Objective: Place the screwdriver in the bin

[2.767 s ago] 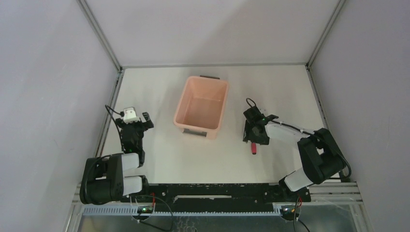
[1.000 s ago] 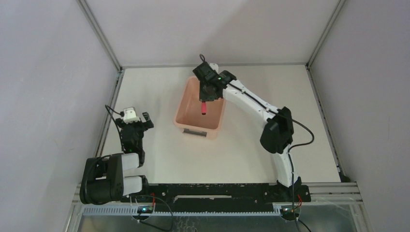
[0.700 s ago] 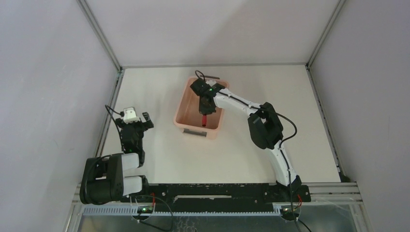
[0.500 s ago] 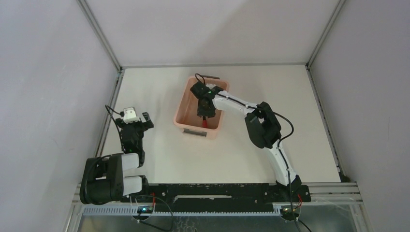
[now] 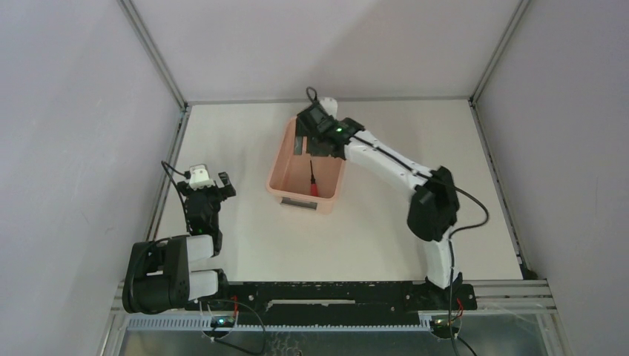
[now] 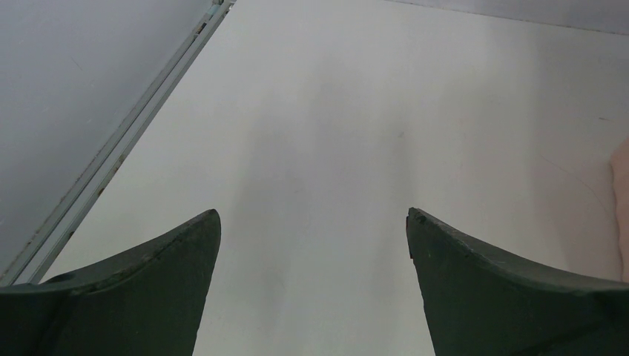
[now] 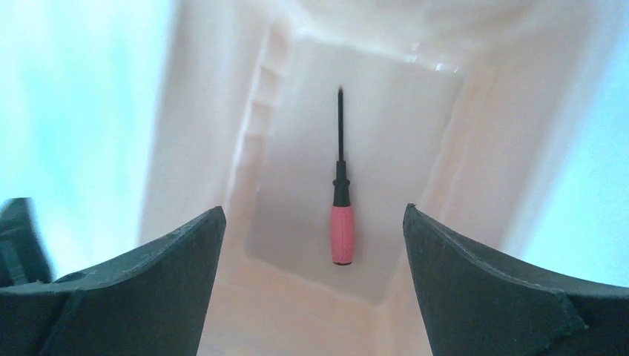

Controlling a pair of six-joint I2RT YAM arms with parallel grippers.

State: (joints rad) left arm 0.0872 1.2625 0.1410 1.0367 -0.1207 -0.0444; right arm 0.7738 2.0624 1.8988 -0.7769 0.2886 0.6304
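Note:
The screwdriver [image 5: 312, 180], red handle and thin black shaft, lies flat on the floor of the salmon-pink bin [image 5: 282, 159]. In the right wrist view the screwdriver [image 7: 341, 222] lies lengthwise on the bin floor [image 7: 415, 148], below and between my open fingers. My right gripper [image 5: 317, 141] hovers open and empty above the bin's far end. My left gripper [image 5: 210, 185] is open and empty at the left of the table, over bare tabletop [image 6: 319, 148].
The white table [image 5: 415, 141] is enclosed by grey walls with a metal rail [image 5: 170, 159] along its left edge. The right arm [image 5: 393, 167] stretches from the near right base across to the bin. A sliver of the bin [image 6: 621, 200] shows in the left wrist view.
My right gripper carried the screwdriver from the table into the bin, let it go, and has risen toward the bin's far end. The screwdriver now lies on the bin floor. The left arm has not moved.

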